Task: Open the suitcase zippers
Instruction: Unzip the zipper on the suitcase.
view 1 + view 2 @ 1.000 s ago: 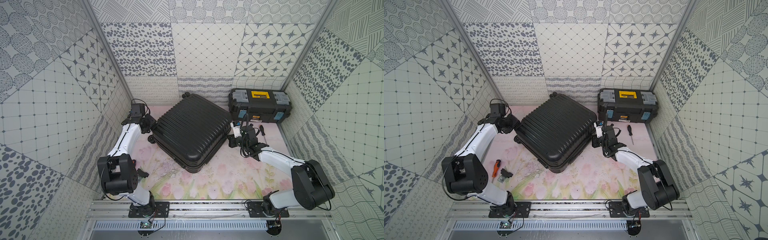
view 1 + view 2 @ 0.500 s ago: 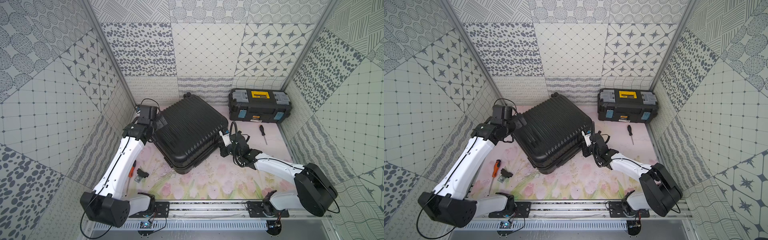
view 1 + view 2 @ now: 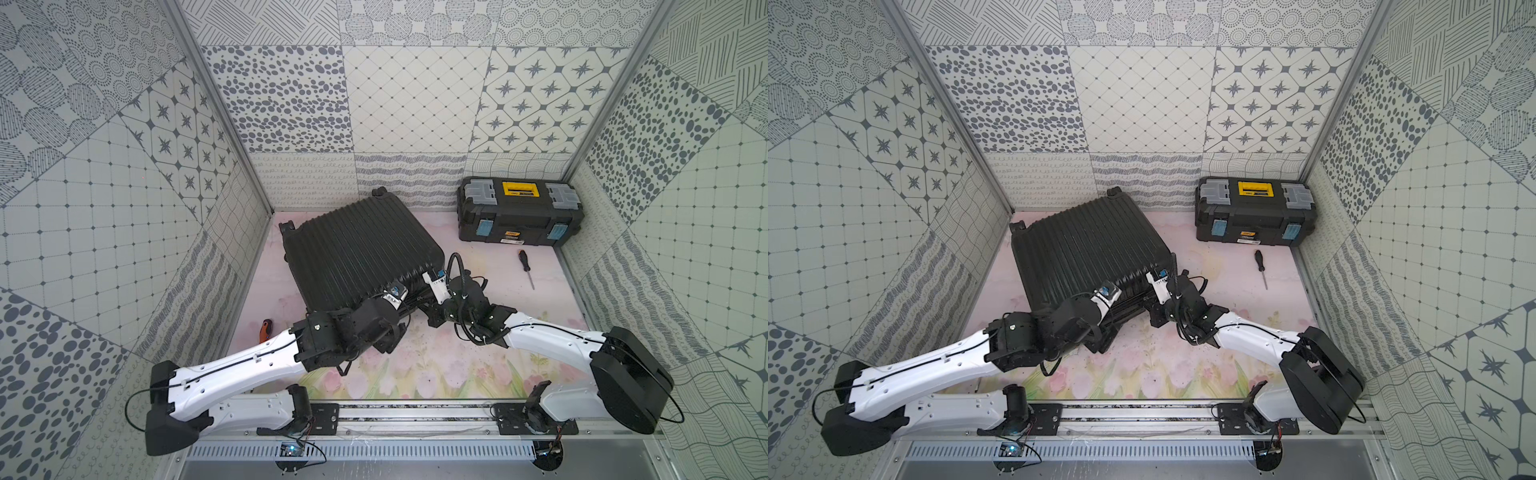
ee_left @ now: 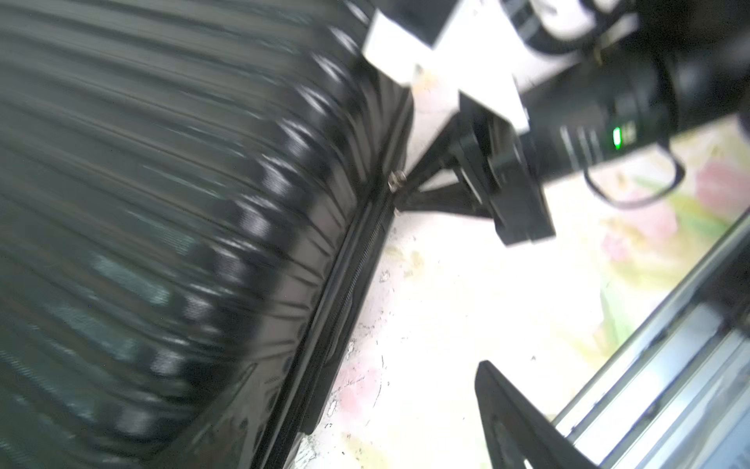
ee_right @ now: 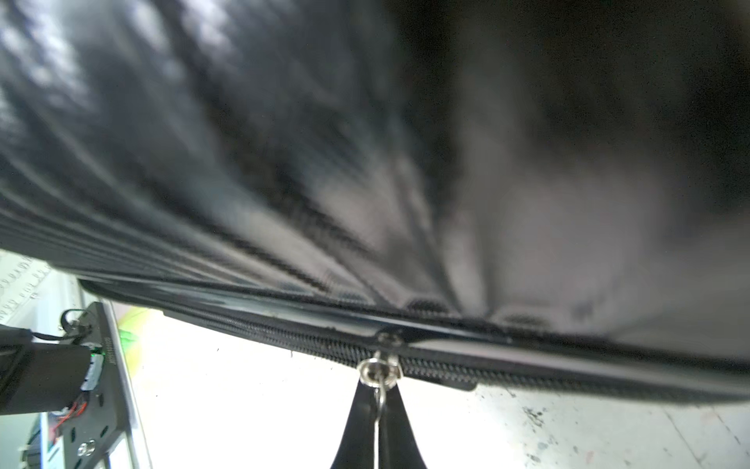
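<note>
The black ribbed suitcase (image 3: 361, 253) lies flat on the floral mat, seen in both top views (image 3: 1088, 253). Its zippers (image 5: 284, 345) run along the side seam, also in the left wrist view (image 4: 357, 284). My right gripper (image 5: 379, 400) is shut on the metal zipper pull hanging from the slider (image 5: 379, 371), at the suitcase's near right corner (image 3: 424, 305). My left gripper (image 3: 386, 340) is low at the near edge, beside the seam, and stands open. Both of its fingers (image 4: 523, 422) show, one dark against the shell, the other over the mat.
A black toolbox (image 3: 519, 216) with a yellow handle stands at the back right. A black screwdriver (image 3: 525, 268) lies in front of it. An orange-handled screwdriver (image 3: 264, 328) lies near the left wall. The metal rail (image 3: 415, 415) runs along the front.
The left arm has swung from the suitcase's far left corner round to its near edge. The suitcase has turned and shifted left. The right gripper has followed the seam toward the near corner, still holding the pull.
</note>
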Controlling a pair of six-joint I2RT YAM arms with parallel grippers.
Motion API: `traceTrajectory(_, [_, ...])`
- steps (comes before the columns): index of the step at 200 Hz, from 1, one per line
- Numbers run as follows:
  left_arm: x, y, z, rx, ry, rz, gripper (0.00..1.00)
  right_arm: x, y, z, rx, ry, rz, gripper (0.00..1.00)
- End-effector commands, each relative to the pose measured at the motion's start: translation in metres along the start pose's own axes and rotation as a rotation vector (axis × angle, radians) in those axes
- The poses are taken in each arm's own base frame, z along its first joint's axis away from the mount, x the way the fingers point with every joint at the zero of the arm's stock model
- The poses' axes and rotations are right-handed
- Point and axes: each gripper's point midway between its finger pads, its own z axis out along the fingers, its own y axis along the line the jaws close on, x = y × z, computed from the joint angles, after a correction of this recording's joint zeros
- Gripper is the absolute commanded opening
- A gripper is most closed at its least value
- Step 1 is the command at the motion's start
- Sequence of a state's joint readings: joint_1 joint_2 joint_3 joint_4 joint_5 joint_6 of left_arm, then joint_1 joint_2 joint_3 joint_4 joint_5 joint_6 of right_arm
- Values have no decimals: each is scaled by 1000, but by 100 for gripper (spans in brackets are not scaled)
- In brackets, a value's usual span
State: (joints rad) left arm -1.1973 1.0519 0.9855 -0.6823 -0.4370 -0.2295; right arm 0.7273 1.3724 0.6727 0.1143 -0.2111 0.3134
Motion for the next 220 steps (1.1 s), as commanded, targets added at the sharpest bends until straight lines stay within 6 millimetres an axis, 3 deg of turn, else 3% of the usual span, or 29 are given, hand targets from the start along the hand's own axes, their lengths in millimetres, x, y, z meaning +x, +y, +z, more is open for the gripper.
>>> traceTrajectory(1, [11,-33,26,-45,-67,452,78,-24,4,-11,-96,-71,74,0])
traceTrajectory(53, [49,-61,73,1,-133,691,79,-27,-7,-11,-123,-64,92,0])
traceTrajectory(94, [39,-59,95,-35,-205,691,85,-26,-3,-5,-157,-49,98,0])
traceTrajectory(145, [33,-37,123,-143,-236,667,90,-19,-1,-3,-160,-36,109,0])
traceTrajectory(183, [18,-38,125,-161,-272,666,90,-10,-1,2,-166,-19,115,0])
traceTrajectory(220, [15,-23,131,-169,-237,596,86,-4,0,5,-178,0,120,0])
